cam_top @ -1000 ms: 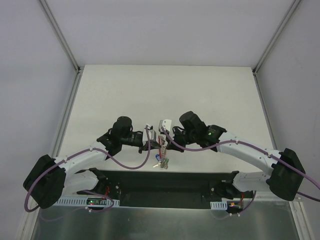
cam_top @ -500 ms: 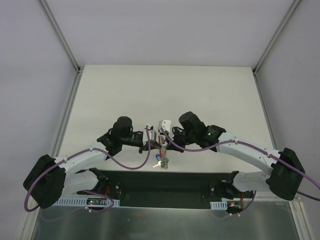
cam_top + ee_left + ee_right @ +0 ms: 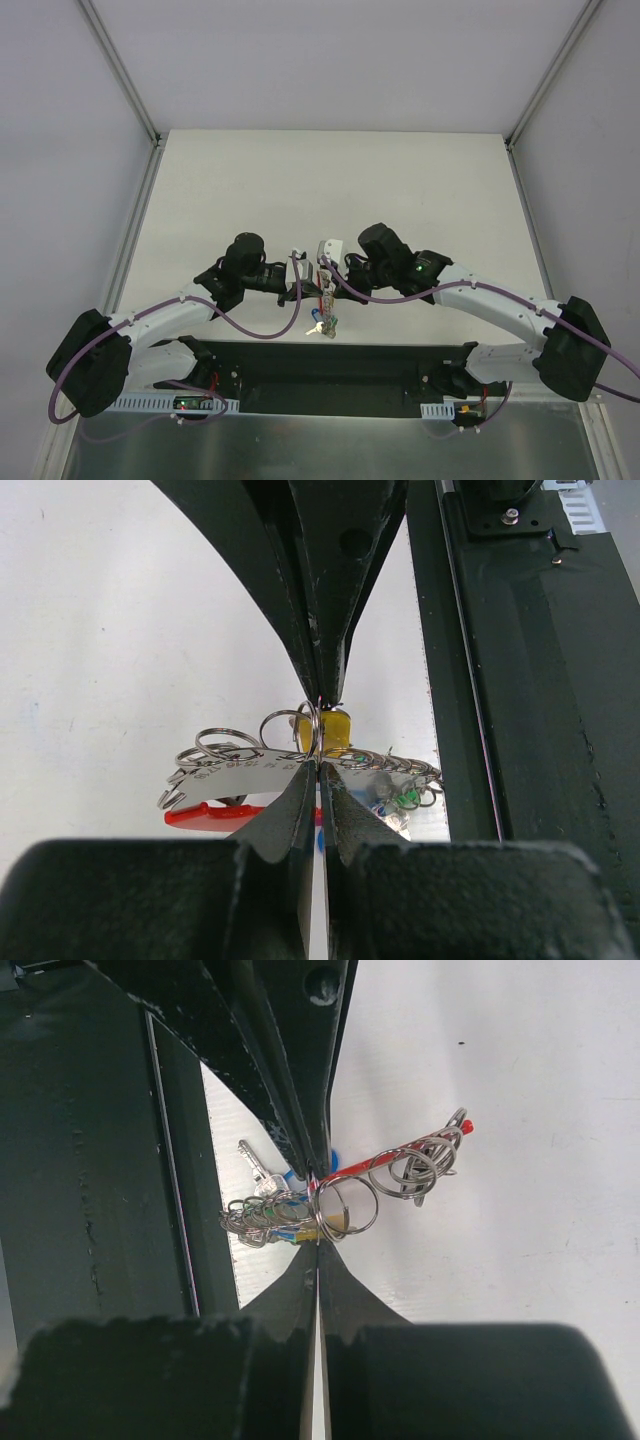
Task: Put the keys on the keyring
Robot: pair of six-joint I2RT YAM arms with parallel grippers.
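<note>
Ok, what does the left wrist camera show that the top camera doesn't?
Only the left wrist view: a yellow key cap, a lettered metal piece and separate small rings. Only the top view: the whole left arm and right arm. Both: the keyring bunch pinched between the closed left end effector and right end effector.
</note>
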